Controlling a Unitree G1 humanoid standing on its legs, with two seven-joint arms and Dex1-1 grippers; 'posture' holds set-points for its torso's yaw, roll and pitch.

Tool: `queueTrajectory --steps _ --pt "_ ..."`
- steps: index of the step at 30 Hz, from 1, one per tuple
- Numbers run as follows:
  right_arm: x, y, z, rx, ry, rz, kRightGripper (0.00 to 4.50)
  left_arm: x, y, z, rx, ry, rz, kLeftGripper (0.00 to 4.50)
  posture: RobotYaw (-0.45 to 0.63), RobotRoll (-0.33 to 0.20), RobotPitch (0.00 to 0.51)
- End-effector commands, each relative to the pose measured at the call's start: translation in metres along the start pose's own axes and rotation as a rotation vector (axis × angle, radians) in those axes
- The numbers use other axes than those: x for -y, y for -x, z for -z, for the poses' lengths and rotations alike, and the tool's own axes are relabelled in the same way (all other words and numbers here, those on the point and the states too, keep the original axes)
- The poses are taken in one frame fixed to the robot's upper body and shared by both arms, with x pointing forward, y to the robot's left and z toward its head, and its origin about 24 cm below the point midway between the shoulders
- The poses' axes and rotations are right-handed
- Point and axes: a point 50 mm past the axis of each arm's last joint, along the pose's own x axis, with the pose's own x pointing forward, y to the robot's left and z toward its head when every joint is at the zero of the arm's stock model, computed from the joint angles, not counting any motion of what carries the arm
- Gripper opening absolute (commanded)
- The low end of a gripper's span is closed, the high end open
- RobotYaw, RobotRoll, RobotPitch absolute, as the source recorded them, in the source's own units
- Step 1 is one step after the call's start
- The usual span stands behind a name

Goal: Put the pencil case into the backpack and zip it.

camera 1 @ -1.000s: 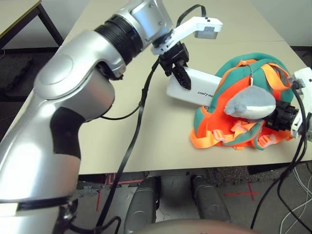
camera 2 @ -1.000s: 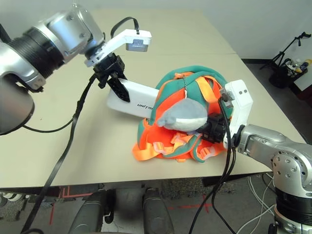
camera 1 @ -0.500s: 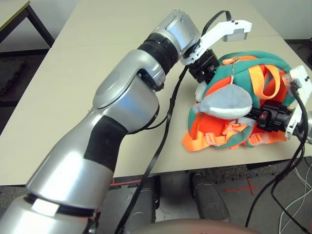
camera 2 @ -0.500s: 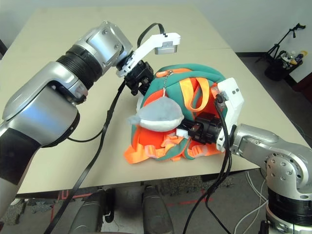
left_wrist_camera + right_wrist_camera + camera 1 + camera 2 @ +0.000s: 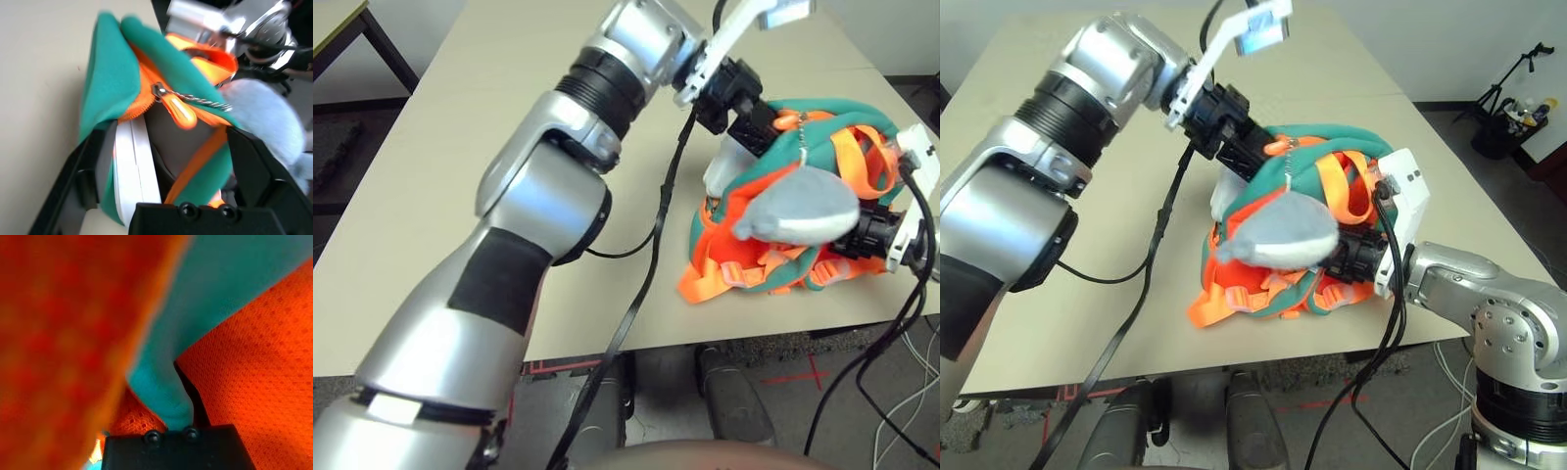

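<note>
The teal and orange backpack [image 5: 808,162] lies at the table's right front, its grey shark charm [image 5: 798,211] resting on top. The white pencil case [image 5: 722,168] stands in the backpack's open mouth, with just its end showing. In the left wrist view the pencil case [image 5: 131,169] sits inside the opening below the orange zipper pull [image 5: 178,111]. My left gripper [image 5: 754,119] is at that opening, fingers [image 5: 80,193] spread wide and open around the case's end. My right gripper [image 5: 864,235] is shut on the backpack's teal and orange fabric [image 5: 168,396] at its right side.
The beige table [image 5: 499,147] stretches free to the left and back. The backpack lies close to the table's front edge. Black cables [image 5: 646,284] hang from both arms over that edge. A second table [image 5: 337,20] stands at the far left, and a tripod [image 5: 1526,78] at the far right.
My left gripper has pushed the pencil case from outside into the backpack's opening and then opened off it. The backpack has shifted slightly; my right gripper kept its grip.
</note>
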Motion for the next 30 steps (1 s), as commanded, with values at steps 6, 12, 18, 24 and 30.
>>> queueTrajectory --steps 6,12,18,24,30 --pt "0.005 -0.007 0.005 -0.053 -0.011 -0.002 0.11 0.005 0.021 0.005 -0.009 -0.029 -0.047 3.38 0.0 0.0 0.183" --pt "0.006 -0.007 0.004 -0.059 -0.009 -0.003 0.11 -0.003 0.031 0.028 -0.069 -0.006 -0.134 1.51 -0.01 0.0 0.183" --pt "0.006 -0.006 0.006 -0.06 -0.01 0.002 0.11 -0.004 0.039 0.041 -0.041 0.037 -0.179 0.0 -0.01 0.0 0.182" --pt "0.007 -0.006 0.006 -0.057 -0.01 0.005 0.11 -0.004 0.044 0.056 -0.036 0.087 -0.199 0.0 -0.01 0.0 0.171" --pt "0.007 -0.007 0.006 -0.052 -0.007 0.002 0.11 -0.006 0.04 0.065 -0.026 0.116 -0.202 0.0 -0.01 0.0 0.17"
